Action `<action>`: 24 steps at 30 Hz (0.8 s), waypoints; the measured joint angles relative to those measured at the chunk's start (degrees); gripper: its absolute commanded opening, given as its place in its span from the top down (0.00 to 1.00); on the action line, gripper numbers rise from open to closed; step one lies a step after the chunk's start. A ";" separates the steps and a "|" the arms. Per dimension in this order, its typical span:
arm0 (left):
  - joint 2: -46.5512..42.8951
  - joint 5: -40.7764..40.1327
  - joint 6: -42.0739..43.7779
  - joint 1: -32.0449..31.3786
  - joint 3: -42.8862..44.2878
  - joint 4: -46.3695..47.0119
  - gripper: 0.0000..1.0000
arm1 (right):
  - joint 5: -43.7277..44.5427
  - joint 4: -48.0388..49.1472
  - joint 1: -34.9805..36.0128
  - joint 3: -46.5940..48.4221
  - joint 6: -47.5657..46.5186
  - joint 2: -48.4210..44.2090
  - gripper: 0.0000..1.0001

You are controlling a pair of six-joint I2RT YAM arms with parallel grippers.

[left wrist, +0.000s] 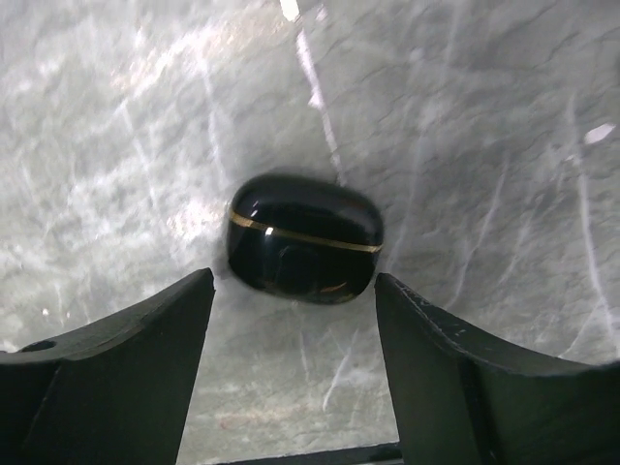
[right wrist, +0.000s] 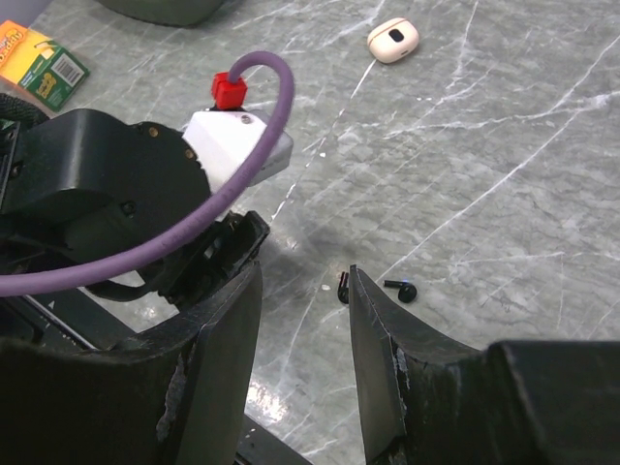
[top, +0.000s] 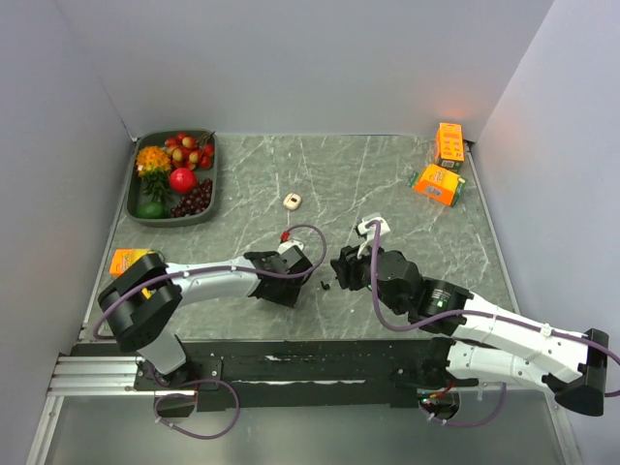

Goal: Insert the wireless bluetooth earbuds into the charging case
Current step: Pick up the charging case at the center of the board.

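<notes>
Black and glossy, with a thin gold line across its body, the charging case is seen lying on the grey marble table, just ahead of the left gripper. That gripper's jaws are held well apart, no contact with the case can be made out, and nothing is gripped. The wireless bluetooth earbuds are found loose on the table, near each other between the two arms and just beyond the right gripper; one of them is seen right beside the tip of a finger. The right gripper's jaws are parted by a moderate gap, through which table and one earbud are seen — nothing is held. Farther back, a cream-coloured case is set alone; a tray of fruit is placed at the far left corner — orange boxes at the far right.
</notes>
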 measured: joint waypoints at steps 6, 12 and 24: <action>2.38 0.31 2.29 0.13 2.40 0.63 0.31 | 0.02 -0.24 0.00 0.02 -0.09 0.15 0.52; 2.60 1.44 3.19 0.52 2.56 1.29 0.28 | 0.04 -0.26 -0.02 0.00 -0.17 0.15 0.52; 2.58 2.67 3.28 0.87 2.38 1.90 0.37 | 0.04 -0.26 -0.02 0.00 -0.15 0.50 0.51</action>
